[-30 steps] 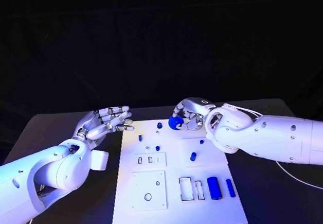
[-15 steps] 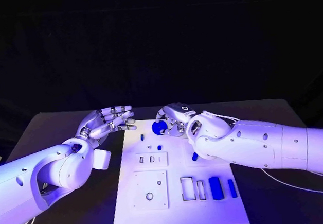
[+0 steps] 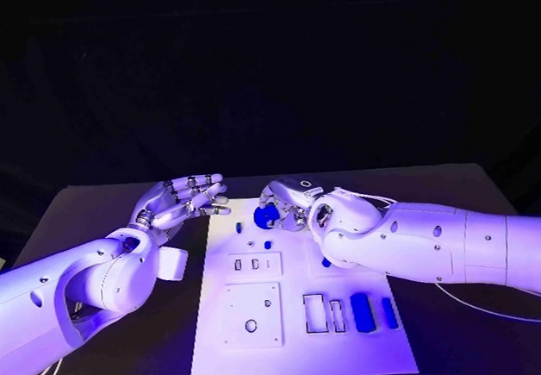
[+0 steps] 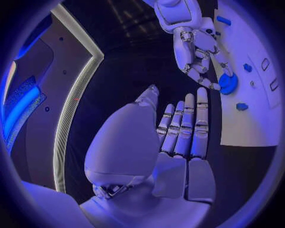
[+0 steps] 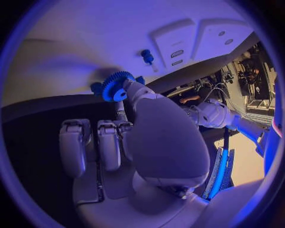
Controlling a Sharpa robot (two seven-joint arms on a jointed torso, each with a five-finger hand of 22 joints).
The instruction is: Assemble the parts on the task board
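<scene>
The white task board [image 3: 300,341] lies in the middle of the black table. My right hand [image 3: 294,203] hovers over the board's far end and pinches a blue toothed gear [image 3: 266,215] at its fingertips. In the right wrist view the gear [image 5: 116,86] sits close above the board [image 5: 89,33], near a small blue peg [image 5: 147,56]. My left hand [image 3: 182,202] is raised just off the board's far left corner, fingers straight and side by side, holding nothing. The left wrist view shows its bare palm [image 4: 172,147] facing the right hand [image 4: 196,42] and the gear [image 4: 227,83].
Small blue pegs [image 3: 245,227] [image 3: 267,244] stand at the board's far end. Two blue blocks [image 3: 360,311] [image 3: 388,311] lie at its near right beside rectangular slots [image 3: 313,312]. Raised white plates [image 3: 253,314] with holes take up the near left.
My right hand has carried the gear leftward over the board's far end and a little lower. The left hand has stayed about where it was.
</scene>
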